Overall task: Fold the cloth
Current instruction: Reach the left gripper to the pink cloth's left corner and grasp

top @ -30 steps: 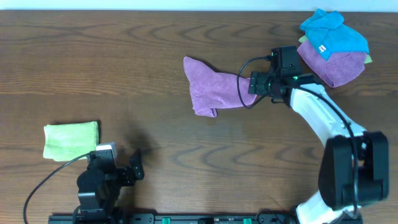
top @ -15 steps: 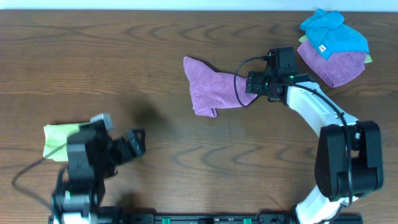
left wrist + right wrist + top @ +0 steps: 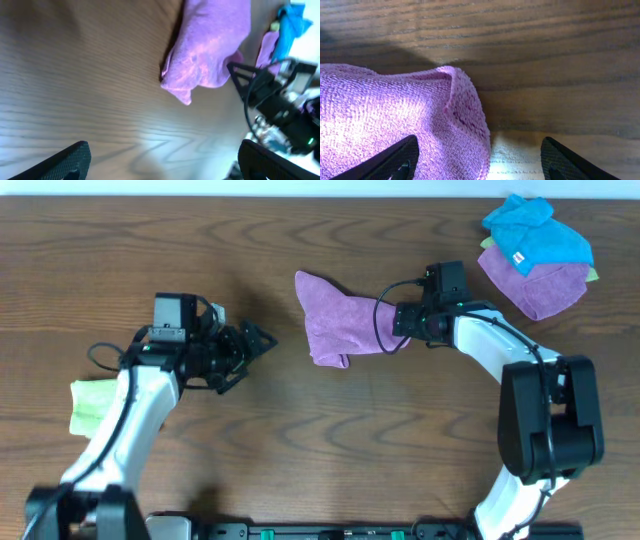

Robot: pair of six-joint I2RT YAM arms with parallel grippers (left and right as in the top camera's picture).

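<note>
A crumpled purple cloth (image 3: 338, 325) lies on the wood table at centre. It also shows in the left wrist view (image 3: 207, 50) and fills the left of the right wrist view (image 3: 395, 125). My right gripper (image 3: 397, 322) is open at the cloth's right edge, its fingers (image 3: 477, 165) wide apart with the cloth's edge between them. My left gripper (image 3: 252, 348) is open and empty above bare table, left of the cloth, fingers (image 3: 165, 162) pointing toward it.
A folded green cloth (image 3: 92, 402) lies at the left. A pile of blue (image 3: 535, 232) and purple cloths (image 3: 535, 285) sits at the back right corner. Black cables run along both arms.
My left arm has swung up from the front edge toward the table's middle, now close to the purple cloth. My right gripper has edged slightly left onto the cloth's edge.
</note>
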